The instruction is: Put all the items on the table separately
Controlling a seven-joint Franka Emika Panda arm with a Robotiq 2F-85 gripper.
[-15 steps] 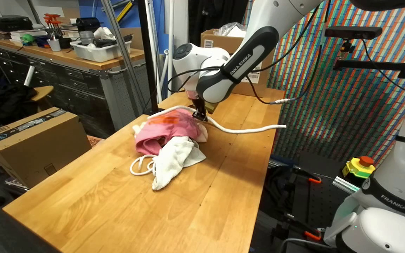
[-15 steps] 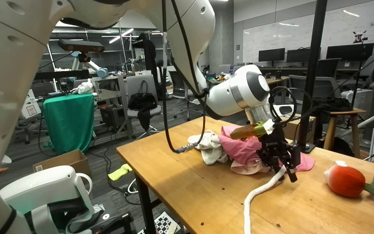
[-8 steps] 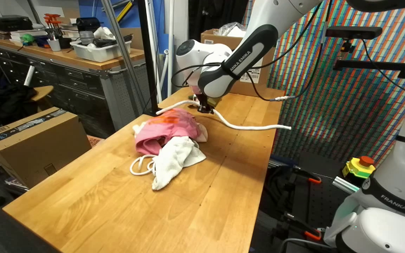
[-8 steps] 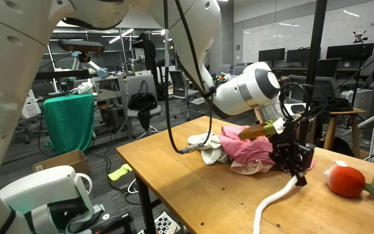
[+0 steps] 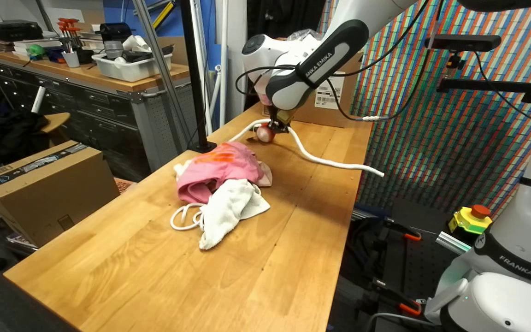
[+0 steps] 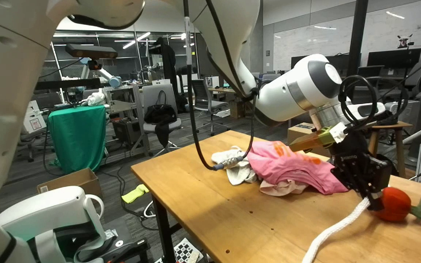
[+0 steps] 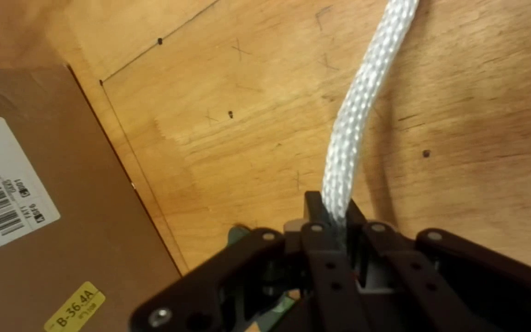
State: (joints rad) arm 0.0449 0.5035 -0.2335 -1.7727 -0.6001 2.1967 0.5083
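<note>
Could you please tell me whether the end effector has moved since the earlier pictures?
Yes, in an exterior view the end effector has moved toward the cardboard box behind it.

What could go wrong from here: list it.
The gripper, shut on the white braided rope, appears close beside the red plush toy in both exterior views and might knock it. In an exterior view, the rope's free end shows beyond the wooden tabletop, so it could slip off if released. The pink cloth and white cloth touch, so lifting one may drag the other.
</note>
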